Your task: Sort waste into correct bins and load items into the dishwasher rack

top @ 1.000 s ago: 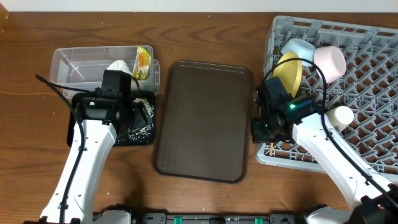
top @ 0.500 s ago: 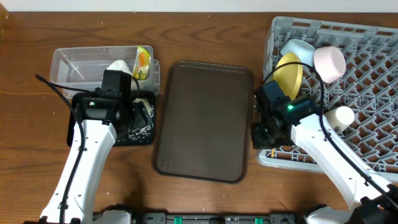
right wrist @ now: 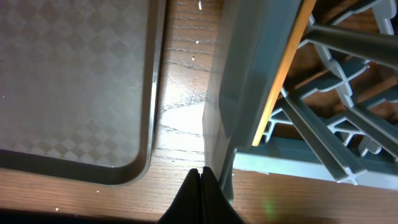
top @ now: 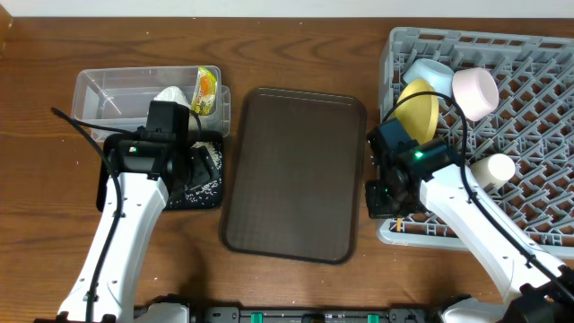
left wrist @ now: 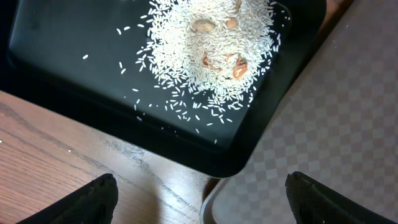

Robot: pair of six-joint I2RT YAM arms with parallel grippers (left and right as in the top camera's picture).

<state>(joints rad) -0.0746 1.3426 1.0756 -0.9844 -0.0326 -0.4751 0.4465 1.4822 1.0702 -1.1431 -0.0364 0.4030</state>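
Right tool, pressed together, sits at the rack's outer wall, brown tray just beside. Left tool hangs spread, well away from the rack.

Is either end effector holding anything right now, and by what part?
Nothing. Left end effector open over the rice; right end effector shut, empty.
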